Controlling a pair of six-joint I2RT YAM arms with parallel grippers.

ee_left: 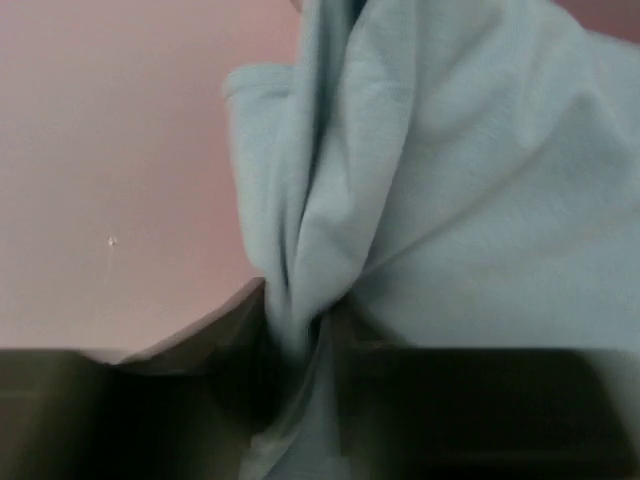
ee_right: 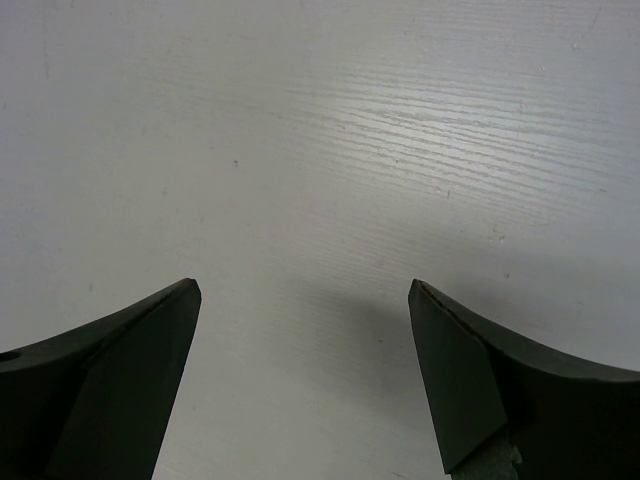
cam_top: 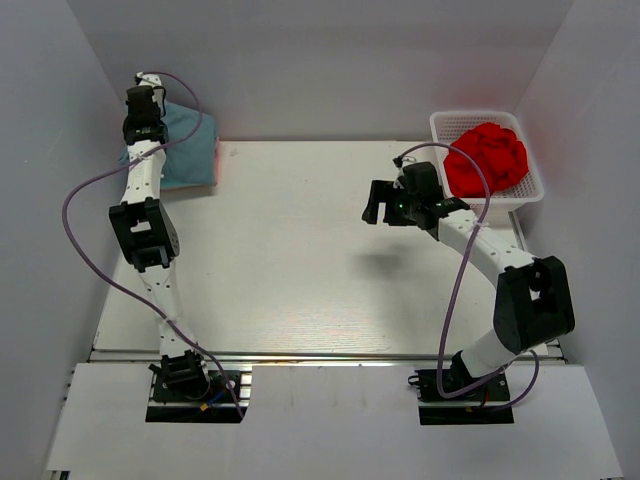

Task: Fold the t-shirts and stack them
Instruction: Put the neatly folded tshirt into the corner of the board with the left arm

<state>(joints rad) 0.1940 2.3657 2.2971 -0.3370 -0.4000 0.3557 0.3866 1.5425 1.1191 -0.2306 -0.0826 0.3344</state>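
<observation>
Left hand [ee_left: 300,385] amid bunched blue-grey t-shirt [ee_left: 470,200]

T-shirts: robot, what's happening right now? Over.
Left gripper pinched on blue-grey t-shirt, far left corner. Right gripper open, empty, over table. Red t-shirt crumpled in basket. Nothing in the way.

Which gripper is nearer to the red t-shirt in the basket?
Right. The right gripper hovers just left of the basket holding the red t-shirt; the left gripper is across the table at the blue-grey t-shirt.
</observation>
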